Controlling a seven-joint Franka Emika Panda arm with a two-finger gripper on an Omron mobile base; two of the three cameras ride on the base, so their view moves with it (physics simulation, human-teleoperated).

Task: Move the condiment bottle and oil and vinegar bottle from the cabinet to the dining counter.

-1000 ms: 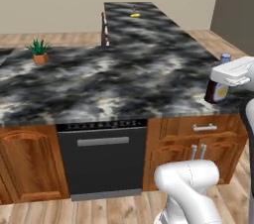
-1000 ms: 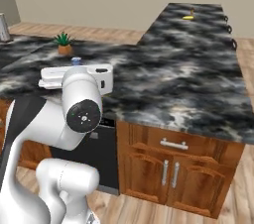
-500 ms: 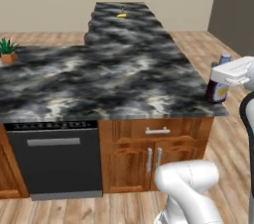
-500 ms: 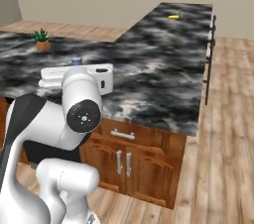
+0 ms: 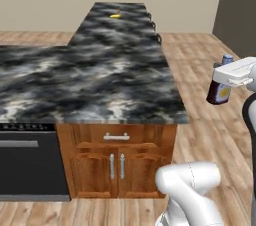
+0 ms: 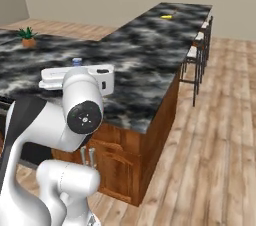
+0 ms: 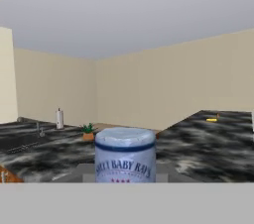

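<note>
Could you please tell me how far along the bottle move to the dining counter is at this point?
Done: the condiment bottle is out of the cabinet, carried upright in the gripper, jaws shut on it. In hand: it hangs over the floor past the corner of the dining counter. Left: setting it down there, then fetching the oil and vinegar bottle. Only a small yellow item and a small brown one lie at the counter's far end.

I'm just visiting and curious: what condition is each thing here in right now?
condiment bottle: upright, lifted off any surface, capped, held beside the counter's end.
tool: shut on the bottle.
dining counter: bottle not on it yet.
cupboard doors: closed.
drawer: closed.
potted plant: standing upright on the counter.
</note>
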